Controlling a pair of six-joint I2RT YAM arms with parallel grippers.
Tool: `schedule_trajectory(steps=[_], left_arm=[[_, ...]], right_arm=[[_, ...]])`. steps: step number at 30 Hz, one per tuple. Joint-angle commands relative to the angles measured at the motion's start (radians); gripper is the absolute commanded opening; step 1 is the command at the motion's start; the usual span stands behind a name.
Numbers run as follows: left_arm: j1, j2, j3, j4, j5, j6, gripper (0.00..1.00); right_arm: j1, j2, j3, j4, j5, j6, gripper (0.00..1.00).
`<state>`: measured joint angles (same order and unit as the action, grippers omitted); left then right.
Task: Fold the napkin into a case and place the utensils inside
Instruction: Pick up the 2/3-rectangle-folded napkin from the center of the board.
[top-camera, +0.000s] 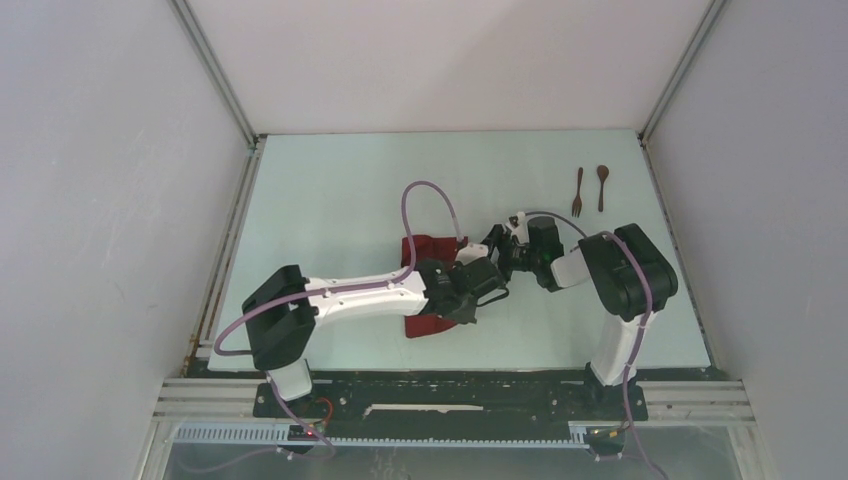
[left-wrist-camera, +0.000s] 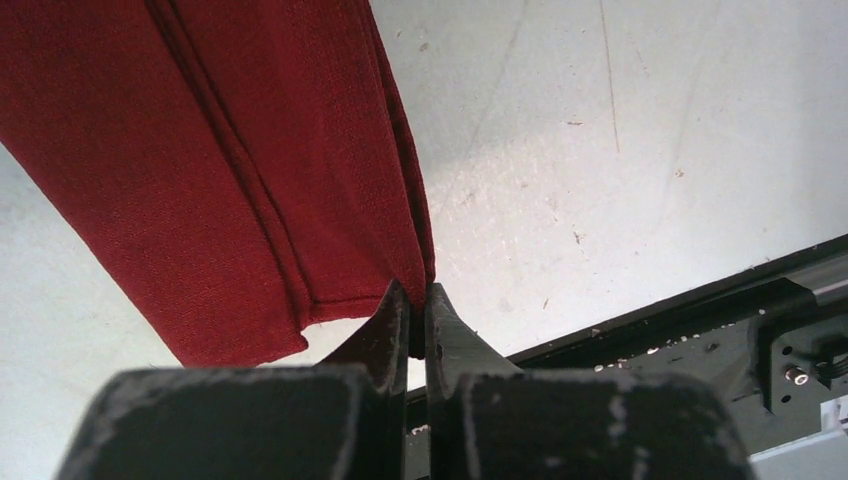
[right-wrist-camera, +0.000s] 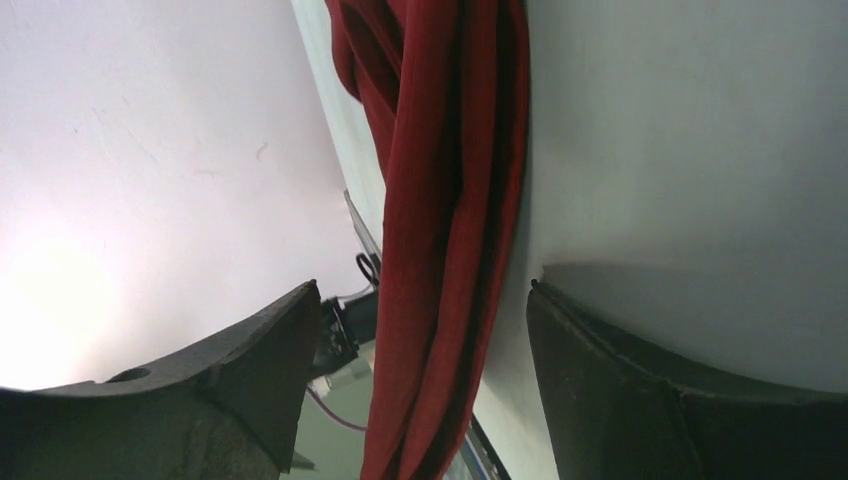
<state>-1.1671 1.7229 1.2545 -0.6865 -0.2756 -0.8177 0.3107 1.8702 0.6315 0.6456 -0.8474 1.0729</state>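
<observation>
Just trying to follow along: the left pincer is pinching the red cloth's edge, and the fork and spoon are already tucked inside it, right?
Not inside. The top view shows the fork and spoon lying bare on the table, far right, apart from the red cloth. The left pincer does pinch its edge.

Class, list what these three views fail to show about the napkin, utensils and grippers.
- napkin: top view, left arm covers its middle; folds unclear.
- fork, spoon: top view, too small for detail.
- right gripper: right wrist view, napkin between open jaws; contact unclear.
</observation>
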Motion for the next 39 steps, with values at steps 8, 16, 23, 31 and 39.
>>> schedule_trajectory(steps=[8, 16, 23, 31, 39], left_arm=[[0.004, -0.068, -0.013, 0.045, 0.014, 0.041, 0.0], [0.006, -0.062, -0.02, 0.056, 0.037, 0.054, 0.0], [0.006, -0.057, -0.027, 0.076, 0.061, 0.063, 0.0], [0.019, -0.094, -0.094, 0.163, 0.101, 0.064, 0.0], [0.077, -0.216, -0.289, 0.357, 0.182, 0.033, 0.0]], right_arm=[[0.008, 0.094, 0.116, 0.063, 0.074, 0.055, 0.68], [0.004, 0.105, 0.116, 0.084, 0.09, 0.055, 0.57], [-0.01, 0.119, 0.117, 0.101, 0.094, 0.04, 0.3], [0.003, 0.054, 0.117, 0.025, 0.145, -0.03, 0.0], [0.053, -0.052, 0.226, -0.33, 0.27, -0.2, 0.0]])
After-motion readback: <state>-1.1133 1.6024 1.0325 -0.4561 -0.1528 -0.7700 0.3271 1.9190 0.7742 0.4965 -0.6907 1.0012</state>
